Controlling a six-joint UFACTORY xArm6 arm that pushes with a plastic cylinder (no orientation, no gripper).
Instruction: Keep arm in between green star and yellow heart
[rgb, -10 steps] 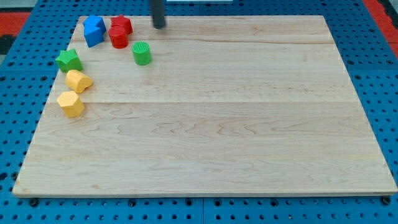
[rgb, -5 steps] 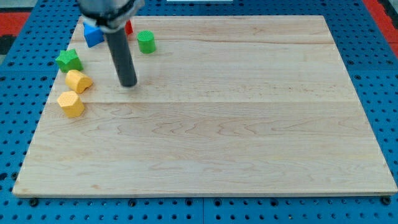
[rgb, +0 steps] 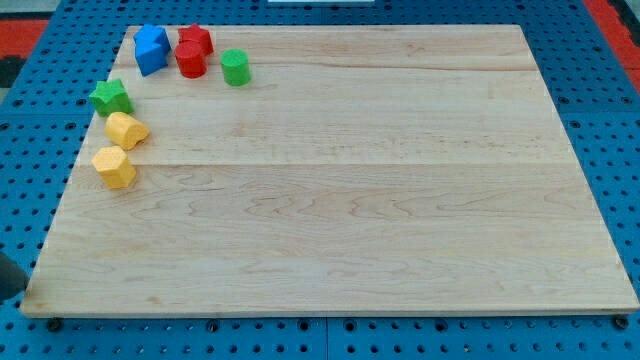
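Note:
The green star (rgb: 110, 97) lies near the board's left edge. The yellow heart (rgb: 126, 130) lies just below it, almost touching. A dark shape at the view's left edge, beside the board's lower left corner, is my rod. Only its lower end shows, and my tip (rgb: 12, 296) is off the board, far below both blocks and not between them.
A second yellow block (rgb: 114, 167), roughly hexagonal, lies below the heart. Two blue blocks (rgb: 151, 48), two red blocks (rgb: 193, 51) and a green cylinder (rgb: 235, 67) cluster at the top left. The wooden board (rgb: 340, 200) rests on a blue pegboard.
My rod went from the board's top edge down past the blocks, then off the board to the lower left. The green cylinder ended a little higher and to the right.

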